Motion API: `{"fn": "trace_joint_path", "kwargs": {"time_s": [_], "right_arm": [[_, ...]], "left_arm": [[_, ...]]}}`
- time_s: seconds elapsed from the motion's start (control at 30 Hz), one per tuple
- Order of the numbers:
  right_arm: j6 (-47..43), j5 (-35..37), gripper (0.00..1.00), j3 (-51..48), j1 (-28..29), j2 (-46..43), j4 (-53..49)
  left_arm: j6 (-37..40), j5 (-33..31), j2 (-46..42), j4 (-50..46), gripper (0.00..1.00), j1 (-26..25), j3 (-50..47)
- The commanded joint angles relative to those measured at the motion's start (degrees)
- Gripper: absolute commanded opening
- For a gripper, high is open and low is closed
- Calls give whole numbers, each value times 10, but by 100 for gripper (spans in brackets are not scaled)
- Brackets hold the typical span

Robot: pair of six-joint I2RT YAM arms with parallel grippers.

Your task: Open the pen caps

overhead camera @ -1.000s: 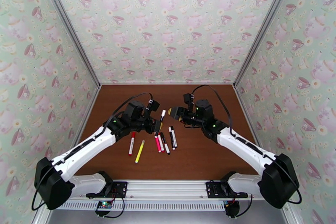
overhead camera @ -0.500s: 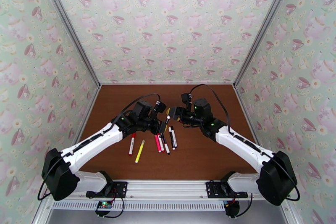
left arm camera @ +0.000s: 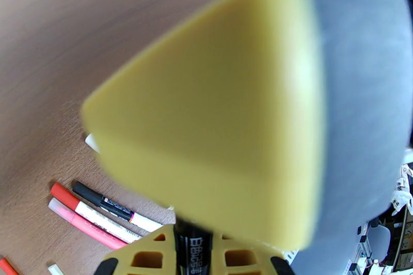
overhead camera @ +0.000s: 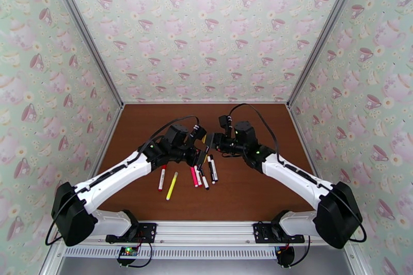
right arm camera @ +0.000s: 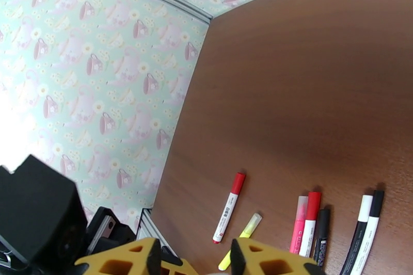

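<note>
Because a marker pen is light, stiff and smooth-sided, it will likely twist or slide in a loose pinch, so a firm hold on both halves matters. The left gripper (overhead camera: 199, 154) is clamped on the dark barrel of one pen (left arm camera: 193, 245), which is lifted above the middle of the table (overhead camera: 248, 188). The right gripper (right arm camera: 195, 253) sits against its far end, jaws only narrowly apart. Whether they grip the cap I cannot tell: its blurred yellow pad (left arm camera: 217, 116) hides that end. A cap this short probably leaves little room, so the sound hold is square across it, clear of the seam with the barrel, then a straight pull along the pen. The friction fit may let go with a jerk. The other pens lie in a loose row toward the near edge, from a red-capped one (right arm camera: 228, 209) to a black-ended one (right arm camera: 371, 229), caps on.
</note>
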Motion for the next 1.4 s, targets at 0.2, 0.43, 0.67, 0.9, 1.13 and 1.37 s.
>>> {"fn": "trace_joint_path", "kwargs": {"time_s": [0.2,0.43,0.67,0.9,1.13,1.37], "right_arm": [[-13,9,26,18,4,1,-17],[-17,10,18,21,3,-1,-24],[-7,12,12,19,4,-14,-20],[7,-1,10,15,4,-22,-5],[11,-1,9,12,4,-20,-6],[21,26,5,18,4,-19,-21]], "left_arm": [[5,-10,0,-1,14,-7,16],[3,-10,-3,2,14,-6,13],[-9,12,-6,32,34,-6,-6],[-13,24,-5,54,40,-5,-22],[-16,17,-1,64,23,-6,-24],[-3,-2,4,44,12,-6,-15]]}}
